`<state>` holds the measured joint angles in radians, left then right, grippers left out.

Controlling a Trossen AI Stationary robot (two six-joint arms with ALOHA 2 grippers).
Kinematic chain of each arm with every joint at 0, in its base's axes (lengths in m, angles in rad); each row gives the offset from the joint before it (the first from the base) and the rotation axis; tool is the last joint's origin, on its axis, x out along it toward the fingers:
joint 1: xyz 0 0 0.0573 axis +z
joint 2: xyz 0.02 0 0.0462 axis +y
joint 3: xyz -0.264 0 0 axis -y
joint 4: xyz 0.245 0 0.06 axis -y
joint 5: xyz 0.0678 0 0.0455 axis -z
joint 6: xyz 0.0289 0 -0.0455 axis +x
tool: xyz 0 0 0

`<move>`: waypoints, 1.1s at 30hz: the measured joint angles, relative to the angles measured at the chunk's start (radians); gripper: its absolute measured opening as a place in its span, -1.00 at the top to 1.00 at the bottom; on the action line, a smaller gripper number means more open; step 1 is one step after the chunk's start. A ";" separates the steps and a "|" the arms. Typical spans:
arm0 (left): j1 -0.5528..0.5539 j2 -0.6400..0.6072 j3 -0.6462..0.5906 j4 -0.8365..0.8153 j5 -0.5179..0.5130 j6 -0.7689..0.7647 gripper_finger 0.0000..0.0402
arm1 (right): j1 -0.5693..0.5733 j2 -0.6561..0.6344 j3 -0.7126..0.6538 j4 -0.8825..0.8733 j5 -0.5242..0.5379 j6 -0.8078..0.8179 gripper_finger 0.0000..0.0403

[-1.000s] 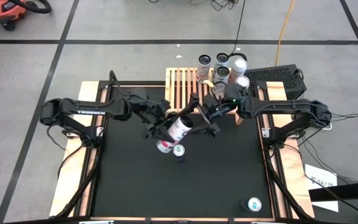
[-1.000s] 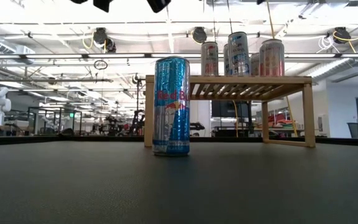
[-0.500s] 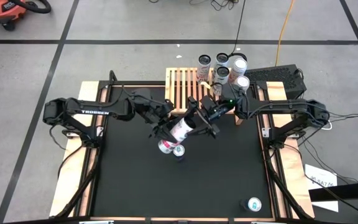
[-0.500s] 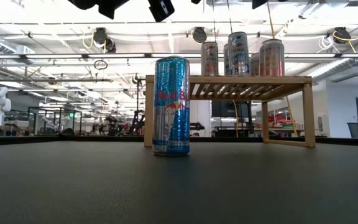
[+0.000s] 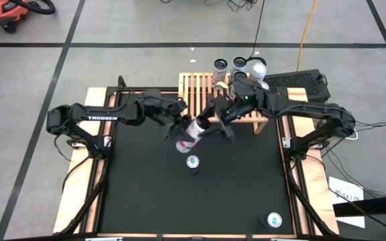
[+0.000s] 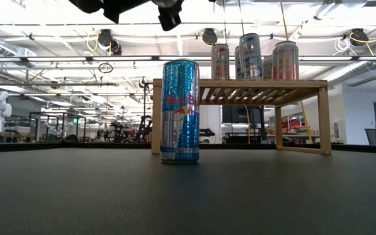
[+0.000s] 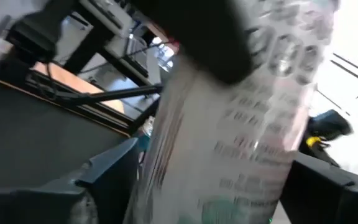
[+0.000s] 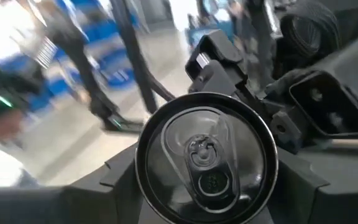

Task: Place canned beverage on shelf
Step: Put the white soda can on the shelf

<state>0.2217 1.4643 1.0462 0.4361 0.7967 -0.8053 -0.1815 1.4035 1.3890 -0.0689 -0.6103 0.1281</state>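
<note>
A tilted white can (image 5: 191,129), held mid-air just near of the shelf (image 5: 200,90), is pinched by the right end effector (image 5: 210,122) at its top while the left end effector (image 5: 181,128) is spread alongside; thin, slippery, dentable walls are judged best gripped mid-body.

Left wrist view: a pale printed can (image 7: 260,124) fills the frame, tilted, between the left gripper's dark fingers (image 7: 104,180); beyond it, black tabletop (image 7: 30,137) with a wooden edge.
</note>
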 joint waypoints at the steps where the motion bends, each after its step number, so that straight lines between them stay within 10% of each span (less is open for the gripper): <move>1: 0.009 0.000 0.000 -0.001 0.001 -0.001 -0.71 | 0.000 0.008 0.049 -0.092 0.034 -0.048 -0.18; 12: 0.146 -0.004 0.004 -0.116 -0.069 0.099 -0.86 | -0.088 0.037 0.271 -0.449 0.182 -0.127 -0.19; 33: 0.208 0.000 -0.003 -0.390 -0.312 0.487 -0.86 | -0.276 0.028 0.421 -0.584 0.195 -0.097 -0.19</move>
<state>0.4293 1.4647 1.0431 0.0464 0.4842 -0.3187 -0.4571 1.4315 1.8104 -0.6530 -0.4157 0.0308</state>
